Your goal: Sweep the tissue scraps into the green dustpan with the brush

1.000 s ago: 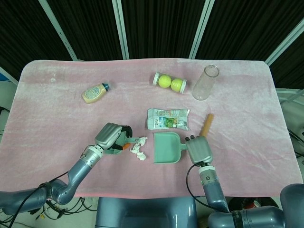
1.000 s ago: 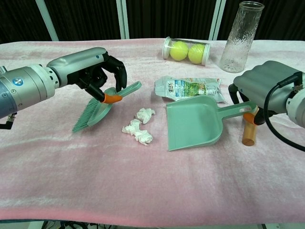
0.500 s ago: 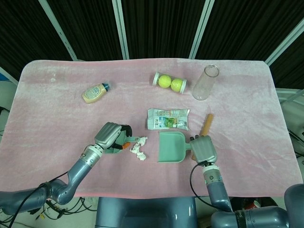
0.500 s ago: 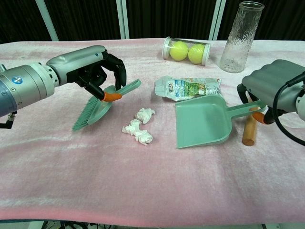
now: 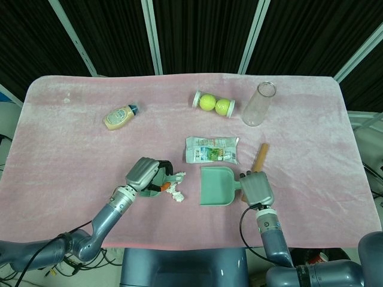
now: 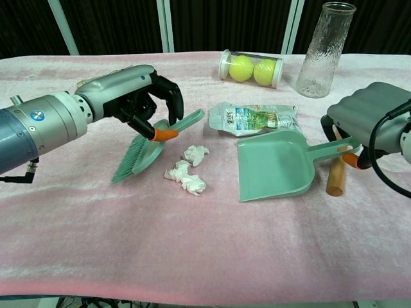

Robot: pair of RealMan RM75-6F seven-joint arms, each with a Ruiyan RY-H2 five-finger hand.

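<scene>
My left hand (image 6: 131,93) (image 5: 145,174) grips a green brush (image 6: 144,151). Its bristles point down-left, just left of the white tissue scraps (image 6: 187,172) (image 5: 174,191) on the pink cloth. The green dustpan (image 6: 276,168) (image 5: 216,186) lies flat right of the scraps, its mouth facing them. My right hand (image 6: 371,122) (image 5: 257,189) holds the pan's handle at the right edge.
A snack packet (image 6: 253,119) lies just behind the dustpan. A brown wooden stick (image 6: 334,176) sits under my right hand. Further back stand a tube of tennis balls (image 6: 250,68), a clear glass vase (image 6: 324,48) and a small sauce bottle (image 5: 119,116).
My left hand carried the brush right, closer to the scraps. The dustpan slid right away from the scraps a second ago and now sits nearly still.
</scene>
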